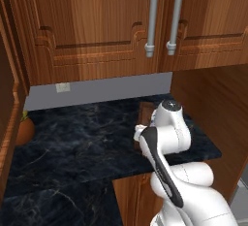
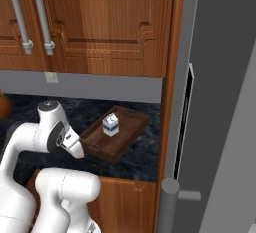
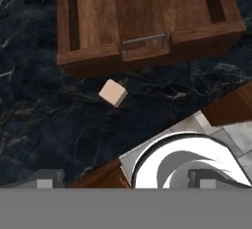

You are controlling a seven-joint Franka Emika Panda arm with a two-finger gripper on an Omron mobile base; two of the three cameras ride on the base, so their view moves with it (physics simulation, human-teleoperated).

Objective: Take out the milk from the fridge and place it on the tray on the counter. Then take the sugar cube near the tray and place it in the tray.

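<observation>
Sugar cube (image 3: pixel 112 93), a tiny off-white block with crisp edges, lies on the dark blue-black marbled stone counter (image 1: pixel 82 142), just beside the near short rim of the shallow dark brown wooden tray (image 3: pixel 93 58) and not touching it. We judge it very light, rigid but crumbly, so too hard a squeeze could chip it and an off-centre pinch could flick it away across the smooth stone; two opposite flat faces, taken low and square, look like the place to hold it, and since it sits turned at an angle to the tray rim we would expect to turn the wrist to match. The small white gable-top milk carton (image 2: pixel 110 125) with its blue mark already stands upright inside the tray, near the middle, so we take the first half of the job as done. The two-finger gripper (image 3: pixel 125 184) hovers above the cube, short of it, its grey tips showing wide apart at the bottom corners of the hand view, so the jaws look open. The tray sits at the worktop's right end, near the front edge, beside the tall grey fridge (image 2: pixel 220 102), with brown wooden cabinets (image 1: pixel 97 26) above.
</observation>
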